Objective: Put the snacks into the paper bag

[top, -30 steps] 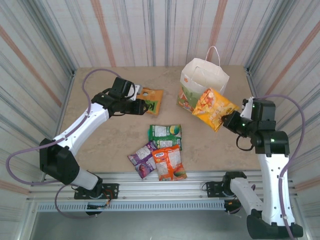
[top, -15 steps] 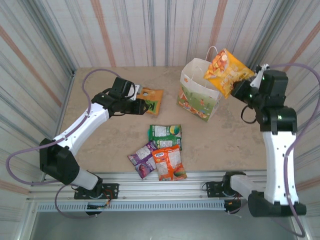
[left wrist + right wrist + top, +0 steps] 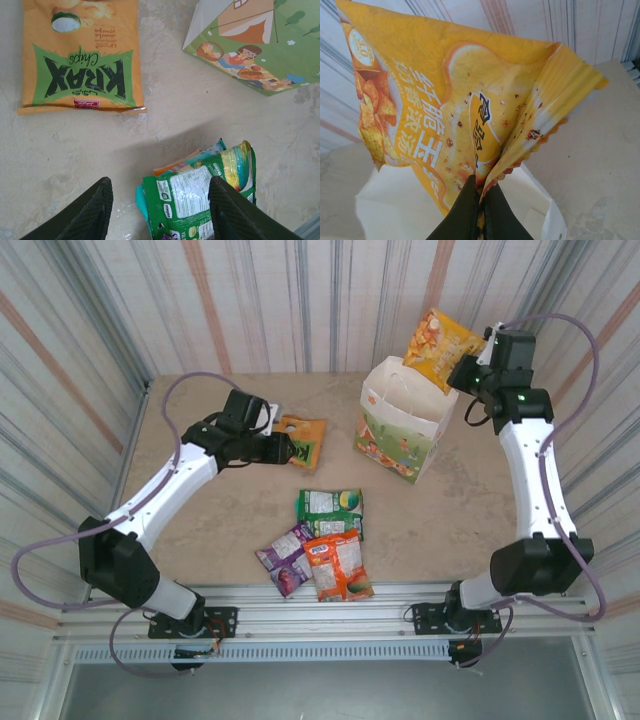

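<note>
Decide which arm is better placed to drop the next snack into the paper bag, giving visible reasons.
Right. The right hand is shut on the yellow packet, held above the open paper bag. The left hand is open and empty, well above the table by the orange packet.

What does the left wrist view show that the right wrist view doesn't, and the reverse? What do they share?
Left wrist, not right: the open left gripper, the orange packet with green lettering and the green packet, flat on the table. Right wrist, not left: the yellow packet pinched in the shut right gripper above the paper bag's open mouth. Both: the paper bag and the table.
</note>
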Action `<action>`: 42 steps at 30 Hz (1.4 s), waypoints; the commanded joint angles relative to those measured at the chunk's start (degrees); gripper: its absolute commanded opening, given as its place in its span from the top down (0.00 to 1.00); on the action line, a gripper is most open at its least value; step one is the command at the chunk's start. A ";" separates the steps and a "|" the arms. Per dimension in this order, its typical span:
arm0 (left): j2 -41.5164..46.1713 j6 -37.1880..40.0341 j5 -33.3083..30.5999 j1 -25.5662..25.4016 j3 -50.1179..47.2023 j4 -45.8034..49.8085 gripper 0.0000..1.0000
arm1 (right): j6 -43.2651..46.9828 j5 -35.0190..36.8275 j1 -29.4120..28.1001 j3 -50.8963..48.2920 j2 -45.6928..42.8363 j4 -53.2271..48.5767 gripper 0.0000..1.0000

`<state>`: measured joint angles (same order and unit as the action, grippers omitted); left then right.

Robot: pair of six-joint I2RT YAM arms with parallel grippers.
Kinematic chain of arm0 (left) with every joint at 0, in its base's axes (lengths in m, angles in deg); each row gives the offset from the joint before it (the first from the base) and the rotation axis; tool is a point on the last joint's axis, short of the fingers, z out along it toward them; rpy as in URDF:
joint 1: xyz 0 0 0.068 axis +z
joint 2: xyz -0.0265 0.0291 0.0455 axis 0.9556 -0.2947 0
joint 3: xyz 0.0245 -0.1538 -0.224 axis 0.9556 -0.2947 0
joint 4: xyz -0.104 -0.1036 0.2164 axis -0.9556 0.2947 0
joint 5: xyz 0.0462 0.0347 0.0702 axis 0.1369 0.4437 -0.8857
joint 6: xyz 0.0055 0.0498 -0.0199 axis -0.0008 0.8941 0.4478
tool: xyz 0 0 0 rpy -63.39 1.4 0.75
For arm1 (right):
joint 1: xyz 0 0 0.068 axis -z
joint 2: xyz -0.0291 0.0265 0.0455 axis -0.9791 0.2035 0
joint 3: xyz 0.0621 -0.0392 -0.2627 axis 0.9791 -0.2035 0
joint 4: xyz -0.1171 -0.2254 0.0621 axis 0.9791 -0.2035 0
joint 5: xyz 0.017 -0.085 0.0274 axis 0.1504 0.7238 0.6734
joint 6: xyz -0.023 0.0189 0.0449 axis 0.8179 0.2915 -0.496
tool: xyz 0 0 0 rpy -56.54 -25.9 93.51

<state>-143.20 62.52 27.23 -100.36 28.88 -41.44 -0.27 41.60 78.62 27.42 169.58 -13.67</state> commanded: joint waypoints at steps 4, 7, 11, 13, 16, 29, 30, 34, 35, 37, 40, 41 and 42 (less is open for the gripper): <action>-1.79 0.70 -0.97 -0.40 1.88 1.84 0.45 | 3.91 -4.47 -0.33 -1.45 2.87 2.52 1.00; -2.24 0.66 -0.83 -0.40 1.96 1.84 0.45 | 4.82 -4.89 -0.83 -3.60 2.57 3.15 1.00; -2.65 0.66 -0.49 -0.44 2.23 1.84 0.45 | 5.24 -5.80 -0.94 -5.33 2.79 3.14 0.97; -2.73 0.62 -0.32 -0.44 2.27 1.84 0.45 | 5.59 -6.04 -1.20 -5.86 2.64 2.90 0.95; -2.65 0.62 -0.14 -0.44 2.17 1.84 0.45 | 6.40 -6.22 -1.69 -6.56 2.36 2.74 0.88; -2.20 0.23 1.19 -0.44 1.85 1.67 0.45 | 5.95 -6.00 -2.23 -7.29 1.09 0.02 0.56; -2.21 0.09 1.56 -0.44 1.82 1.67 0.45 | 5.73 -6.09 -2.31 -7.29 0.75 -0.23 0.55; -1.96 -0.39 2.74 -0.44 1.72 1.57 0.45 | 4.87 -6.33 -2.40 -7.30 -1.16 -1.77 0.55; -1.98 -0.51 3.15 -0.44 1.72 1.49 0.45 | 4.61 -6.31 -2.38 -7.36 -1.92 -2.44 0.54; -1.86 -0.78 3.93 -0.44 1.61 1.40 0.45 | 4.03 -6.30 -2.45 -7.37 -3.42 -4.00 0.54; -1.95 -1.18 5.30 -0.44 1.52 1.19 0.45 | 2.71 -6.95 -2.32 -7.41 -5.82 -7.68 0.54; -2.02 -1.42 5.85 -0.44 1.31 0.84 0.45 | 2.11 -7.32 -2.34 -7.46 -6.76 -9.43 0.54; -2.13 -1.57 6.34 -0.44 1.17 0.64 0.45 | 1.68 -7.59 -2.30 -7.67 -7.60 -10.88 0.54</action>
<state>-145.52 62.06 30.99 -100.36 29.41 -40.63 3.71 35.54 76.37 20.45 165.12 -18.55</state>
